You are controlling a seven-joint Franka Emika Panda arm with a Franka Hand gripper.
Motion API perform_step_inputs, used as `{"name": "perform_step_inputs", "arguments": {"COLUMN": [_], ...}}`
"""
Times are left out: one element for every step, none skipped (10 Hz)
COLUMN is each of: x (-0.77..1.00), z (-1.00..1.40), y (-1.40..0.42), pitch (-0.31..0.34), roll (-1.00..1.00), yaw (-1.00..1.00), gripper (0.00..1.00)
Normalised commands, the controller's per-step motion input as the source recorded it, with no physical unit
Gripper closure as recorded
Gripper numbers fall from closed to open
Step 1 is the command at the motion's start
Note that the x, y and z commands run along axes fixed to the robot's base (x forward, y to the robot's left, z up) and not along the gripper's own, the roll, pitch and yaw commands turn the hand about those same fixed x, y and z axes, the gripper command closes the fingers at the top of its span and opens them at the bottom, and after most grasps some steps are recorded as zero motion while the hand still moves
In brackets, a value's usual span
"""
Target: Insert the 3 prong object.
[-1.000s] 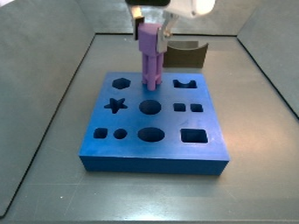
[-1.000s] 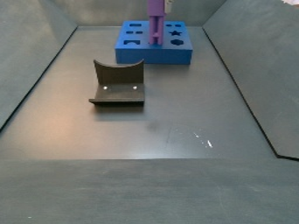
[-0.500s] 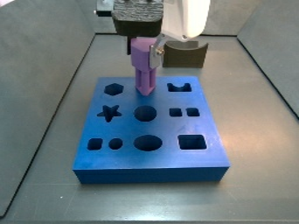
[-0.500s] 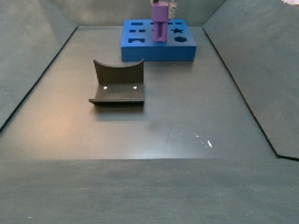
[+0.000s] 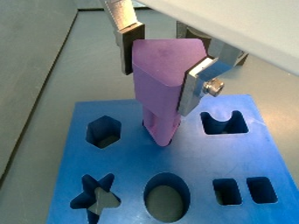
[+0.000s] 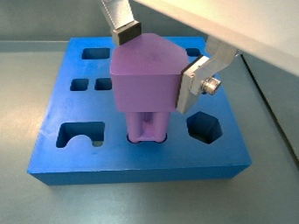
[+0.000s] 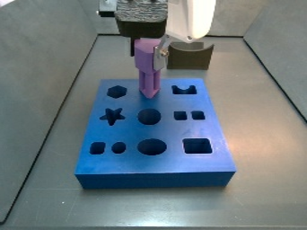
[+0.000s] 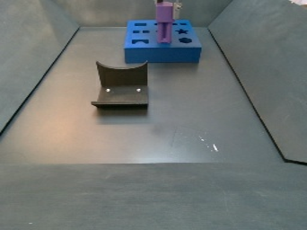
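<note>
The gripper [image 5: 162,63] was closed on the 3 prong object [image 5: 160,91], its fingers [image 6: 198,77] clamping the top. The piece was light purple, tall, of parallel rounded rods joined together, and upright. Its lower end sat in a hole at the far middle of the blue block [image 7: 153,172]. The fixture [image 7: 191,56] stood beyond the block.

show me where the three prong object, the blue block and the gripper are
3 prong object [image 7: 147,70]: a side view, mid-shaft, standing upright.
Blue block [image 7: 210,165]: a side view, bare top face near a corner.
Gripper [image 5: 163,63]: a wrist view, midway between fingertips, jaws clamping the purple piece.
</note>
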Motion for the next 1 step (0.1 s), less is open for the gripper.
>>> {"name": "perform_step_inputs", "arguments": {"x": [0.0], "z": [0.0], "y": [0.0], "pitch": [0.0], "roll": [0.0], "yaw": [0.0], "gripper": [1.0]}}
